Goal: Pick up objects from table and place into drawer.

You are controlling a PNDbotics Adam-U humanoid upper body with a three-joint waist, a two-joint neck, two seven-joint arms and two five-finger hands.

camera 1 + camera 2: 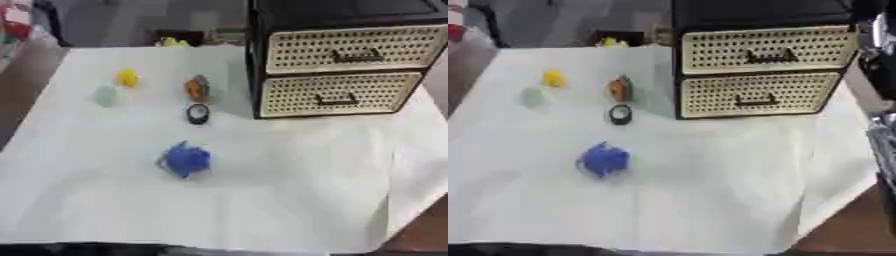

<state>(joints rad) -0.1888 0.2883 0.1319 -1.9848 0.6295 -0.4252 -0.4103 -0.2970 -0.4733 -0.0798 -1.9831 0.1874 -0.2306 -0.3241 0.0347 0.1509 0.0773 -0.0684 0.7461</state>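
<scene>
My surface (289,200) is the biggest thing here, covered in a pale sheet, and at its far right stands the drawer unit (341,60), black-framed with two cream perforated fronts, the upper drawer (350,47) and the lower drawer (337,94), both closed as far as I can see. Part of my right arm (878,75) shows along the right edge of the right eye view, but neither hand is visible, so I cannot tell how my fingers are set. I judge the first step is still ahead: pull one drawer open by its dark handle before lifting anything, so a hand is not left holding a thing with nowhere to put it. The blue object (185,159) lies nearest me, well apart from the others. Beyond it, close to the unit, are a small black-and-white round thing (198,113) and an orange round thing (196,88), and well off to the left a yellow piece (128,77) and a pale green piece (107,95). Behind the surface the room is dim and cluttered.
</scene>
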